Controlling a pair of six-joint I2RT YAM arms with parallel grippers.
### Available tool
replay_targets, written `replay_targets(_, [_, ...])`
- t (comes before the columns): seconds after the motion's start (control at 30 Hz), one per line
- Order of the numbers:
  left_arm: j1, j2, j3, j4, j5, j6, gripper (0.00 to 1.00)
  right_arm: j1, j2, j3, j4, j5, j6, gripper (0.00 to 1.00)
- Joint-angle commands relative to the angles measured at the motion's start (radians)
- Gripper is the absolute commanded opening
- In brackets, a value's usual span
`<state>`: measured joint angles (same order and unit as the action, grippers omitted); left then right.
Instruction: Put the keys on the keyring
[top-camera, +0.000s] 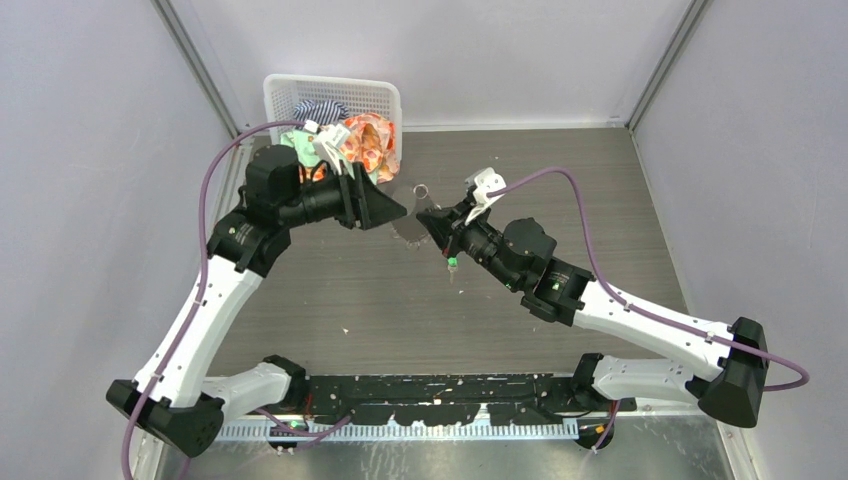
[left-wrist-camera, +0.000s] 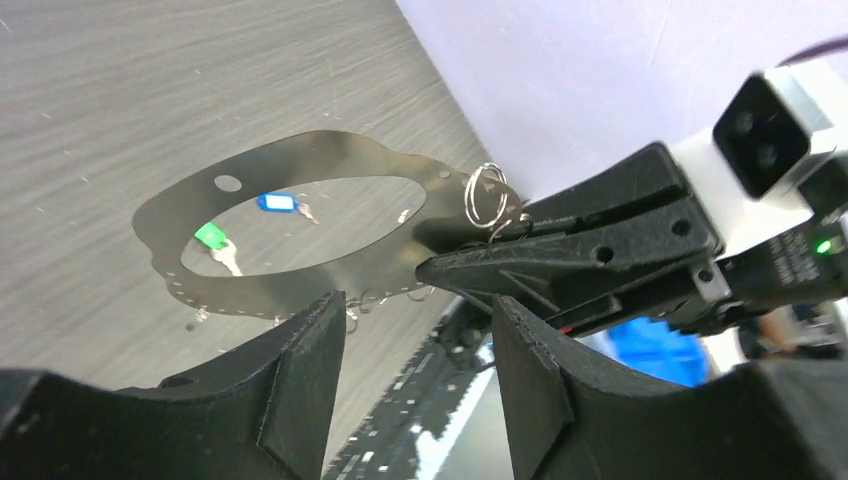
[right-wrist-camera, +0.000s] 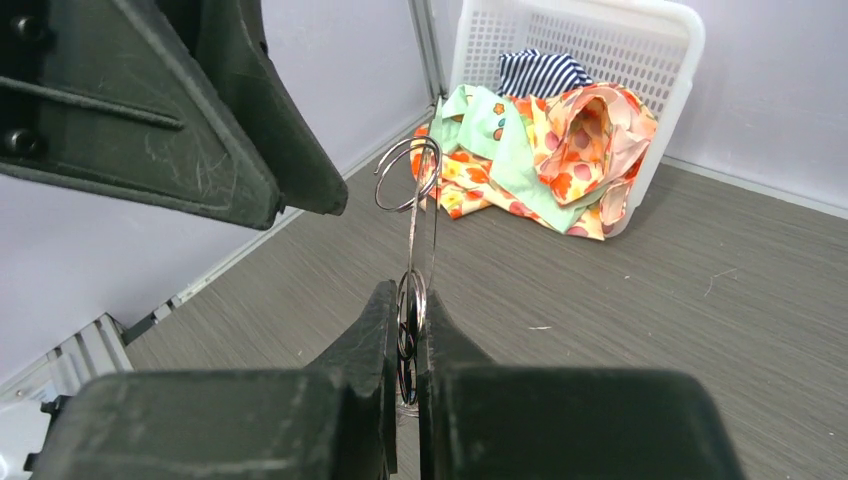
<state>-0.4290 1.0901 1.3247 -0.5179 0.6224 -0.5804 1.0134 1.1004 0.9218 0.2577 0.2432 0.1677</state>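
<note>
The keyring (left-wrist-camera: 300, 150) is a thin silvery loop held up off the table, with small wire rings (left-wrist-camera: 487, 190) along its rim. My right gripper (right-wrist-camera: 412, 310) is shut on that rim and on the small rings; in the left wrist view its black fingers (left-wrist-camera: 560, 255) come in from the right. Through the loop's opening the left wrist view shows the blue-headed key (left-wrist-camera: 277, 203) and the green-headed key (left-wrist-camera: 210, 236) down by the tabletop. The green key (top-camera: 452, 262) lies under the right wrist. My left gripper (left-wrist-camera: 415, 370) is open and empty, just short of the keyring's near edge.
A white basket (top-camera: 330, 92) with colourful clothes (top-camera: 365, 145) spilling out stands at the back left, close behind the left arm. Pale walls close in the table on three sides. The two grippers (top-camera: 412, 215) nearly meet at mid-table.
</note>
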Motion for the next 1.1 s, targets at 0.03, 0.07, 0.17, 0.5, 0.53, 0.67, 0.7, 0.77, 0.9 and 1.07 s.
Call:
replay_targets(0.03, [0.016, 0.000, 0.009, 0.136, 0.105, -0.281, 0.57, 0.006, -0.002, 0.031, 0.099, 0.036, -0.006, 0.01])
replay_targets(0.07, [0.016, 0.001, 0.009, 0.141, 0.104, -0.294, 0.57, 0.006, 0.000, 0.031, 0.103, 0.037, -0.004, 0.01])
replay_targets(0.17, [0.016, 0.006, -0.005, 0.154, 0.096, -0.310, 0.57, 0.006, 0.010, 0.036, 0.114, 0.036, -0.003, 0.01])
replay_targets(0.5, [0.016, 0.033, -0.060, 0.239, 0.065, -0.358, 0.55, 0.006, 0.060, 0.061, 0.138, 0.019, 0.025, 0.01])
replay_targets(0.53, [0.016, 0.034, -0.061, 0.243, 0.060, -0.360, 0.54, 0.007, 0.062, 0.062, 0.139, 0.018, 0.028, 0.01])
replay_targets(0.67, [0.016, 0.040, -0.072, 0.258, 0.049, -0.358, 0.52, 0.007, 0.075, 0.066, 0.145, 0.011, 0.041, 0.01])
replay_targets(0.7, [0.016, 0.040, -0.075, 0.263, 0.047, -0.358, 0.52, 0.007, 0.079, 0.066, 0.146, 0.009, 0.044, 0.01])
replay_targets(0.77, [0.016, 0.043, -0.079, 0.270, 0.044, -0.357, 0.50, 0.006, 0.083, 0.067, 0.147, 0.004, 0.050, 0.01])
replay_targets(0.9, [0.023, 0.048, -0.075, 0.281, 0.041, -0.356, 0.45, 0.006, 0.088, 0.065, 0.146, -0.001, 0.059, 0.01])
replay_targets(1.07, [0.047, 0.044, -0.065, 0.305, 0.042, -0.368, 0.39, 0.006, 0.088, 0.056, 0.150, -0.001, 0.071, 0.01])
